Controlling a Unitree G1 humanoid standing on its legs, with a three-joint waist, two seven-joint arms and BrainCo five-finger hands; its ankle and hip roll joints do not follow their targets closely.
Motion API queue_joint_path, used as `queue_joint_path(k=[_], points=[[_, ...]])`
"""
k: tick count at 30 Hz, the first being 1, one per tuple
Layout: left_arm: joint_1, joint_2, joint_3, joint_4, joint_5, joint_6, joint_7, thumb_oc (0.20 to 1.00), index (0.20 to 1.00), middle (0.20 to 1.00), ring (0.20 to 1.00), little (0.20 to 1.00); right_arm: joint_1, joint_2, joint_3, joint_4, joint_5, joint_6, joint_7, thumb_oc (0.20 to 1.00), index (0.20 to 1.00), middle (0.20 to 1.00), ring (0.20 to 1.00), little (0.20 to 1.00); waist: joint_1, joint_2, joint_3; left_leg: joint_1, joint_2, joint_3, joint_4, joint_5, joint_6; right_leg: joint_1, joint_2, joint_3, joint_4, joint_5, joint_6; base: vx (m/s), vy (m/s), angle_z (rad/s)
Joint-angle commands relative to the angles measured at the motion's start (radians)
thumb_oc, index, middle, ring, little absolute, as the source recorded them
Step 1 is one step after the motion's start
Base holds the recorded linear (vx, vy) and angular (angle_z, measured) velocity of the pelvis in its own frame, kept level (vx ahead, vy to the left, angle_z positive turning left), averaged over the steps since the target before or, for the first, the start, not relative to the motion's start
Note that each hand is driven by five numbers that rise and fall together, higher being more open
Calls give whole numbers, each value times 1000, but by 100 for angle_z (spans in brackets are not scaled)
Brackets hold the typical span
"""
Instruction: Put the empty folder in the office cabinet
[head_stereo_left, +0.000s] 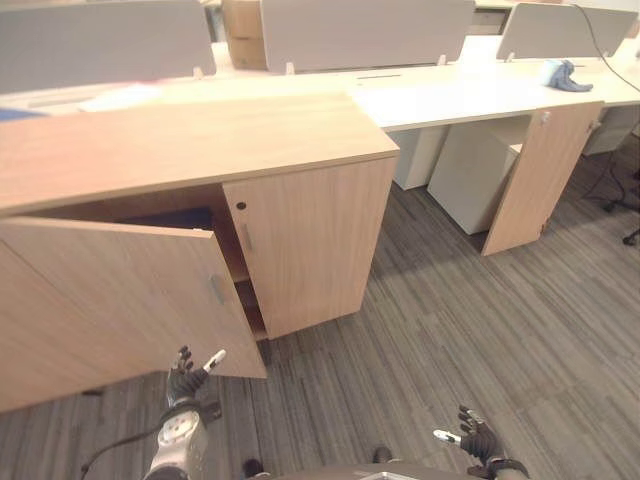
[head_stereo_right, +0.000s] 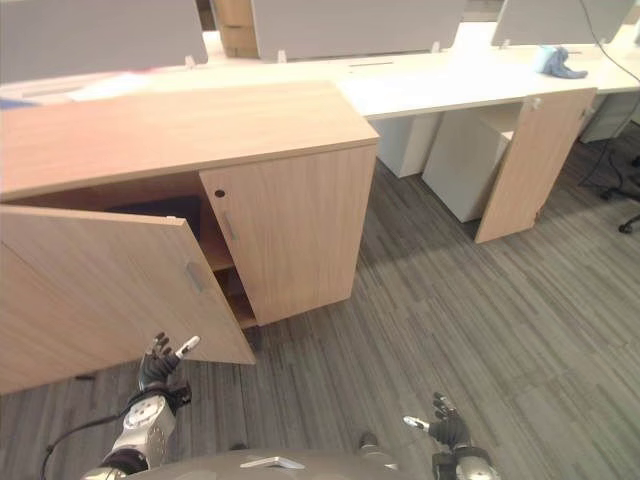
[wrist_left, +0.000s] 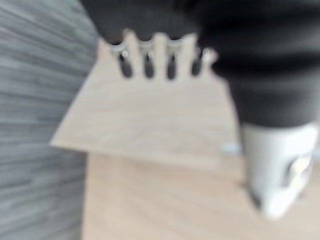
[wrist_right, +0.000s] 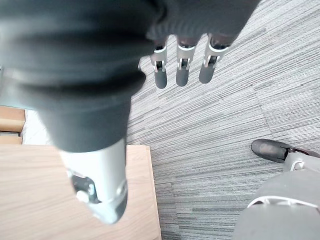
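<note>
Wooden and low, the office cabinet (head_stereo_left: 190, 150) stood at the left, its left door (head_stereo_left: 120, 300) swung open toward the near side and its right door (head_stereo_left: 310, 240) closed. A dark shape lay inside the opening; whether it was the folder could not be told. Just near the open door, the left hand (head_stereo_left: 187, 378) hovered with fingers straight, holding nothing. Far right and low over the carpet (head_stereo_left: 480, 330), the right hand (head_stereo_left: 472, 432) hung relaxed and empty.

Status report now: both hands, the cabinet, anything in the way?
Left hand open, empty, near the open door. Right hand open, empty, over the floor. Cabinet: something dark inside, unclear whether it is the folder. Nothing blocking.
</note>
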Motion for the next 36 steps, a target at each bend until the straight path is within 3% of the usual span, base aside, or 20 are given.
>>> queue_joint_path(k=[1,3,4,8,10,12,16,18,24,32,36], points=[[-128,67,9,28,-8,-45,57,1000,1000,1000,1000,1000,-129,-52,-37,-28,-36,-14,-19,1000,1000,1000,1000,1000,11,-13,101,87,-97,-8,9,-232,64,3,-7,-13,12,-51,45,118,42,-25],[-170,108,32,55,-46,-14,66,1000,1000,1000,1000,1000,-124,-70,-38,-21,-43,-13,-15,1000,1000,1000,1000,1000,-8,-2,90,95,-98,1,8,-232,60,9,-5,-6,9,-58,42,115,32,-17],[-217,166,61,98,-61,40,37,1000,1000,1000,1000,1000,-119,-90,-35,-12,-47,-18,-9,1000,1000,1000,1000,1000,-25,9,78,101,-100,9,9,-234,58,13,-3,1,7,-66,41,72,13,-5],[-237,193,66,137,-88,97,0,1000,1000,1000,1000,1000,-123,-104,-33,3,-59,-26,4,1000,1000,1000,1000,1000,-32,19,71,101,-103,12,10,-236,57,14,-2,4,6,-72,39,47,8,-11],[-237,193,66,137,-88,97,0,1000,1000,1000,1000,1000,-123,-104,-33,3,-59,-26,4,1000,1000,1000,1000,1000,-32,19,71,101,-103,12,10,-236,57,14,-2,4,6,-72,39,24,-12,-14],[-196,150,41,185,-42,199,-100,1000,1000,1000,1000,1000,-133,-97,-23,22,-96,-21,38,1000,1000,1000,1000,1000,-16,25,66,103,-110,-10,12,-239,63,26,-5,-5,8,-77,34,56,-94,-11],[-91,38,-12,179,4,257,-155,1000,1000,1000,1000,1000,-155,-70,-13,41,-128,10,67,1000,1000,1000,1000,1000,24,30,69,99,-113,-50,13,-239,68,44,-9,-26,10,-84,26,20,-77,17],[-82,32,-15,180,7,258,-162,1000,1000,1000,1000,1000,-157,-67,-12,44,-128,9,69,1000,1000,1000,1000,1000,28,30,69,99,-114,-53,14,-239,68,45,-9,-28,10,-84,25,7,-45,15],[51,-34,-61,229,52,275,-213,1000,1000,1000,1000,1000,-177,-13,8,72,-145,2,58,1000,1000,1000,1000,1000,92,27,75,88,-115,-104,15,-237,74,68,-17,-75,14,-91,21,-2,-89,38],[122,-72,-53,319,71,377,-192,1000,1000,1000,1000,1000,-211,38,64,152,-239,13,-101,1000,1000,1000,1000,1000,165,18,75,76,-116,-163,14,-238,76,93,-24,-129,14,-95,22,12,-85,34],[101,-93,-58,352,89,399,-190,1000,1000,1000,1000,1000,-222,67,80,215,-212,47,-103,1000,1000,1000,1000,1000,177,11,67,79,-115,-172,13,-240,76,102,-24,-136,13,-94,20,33,-71,15]])
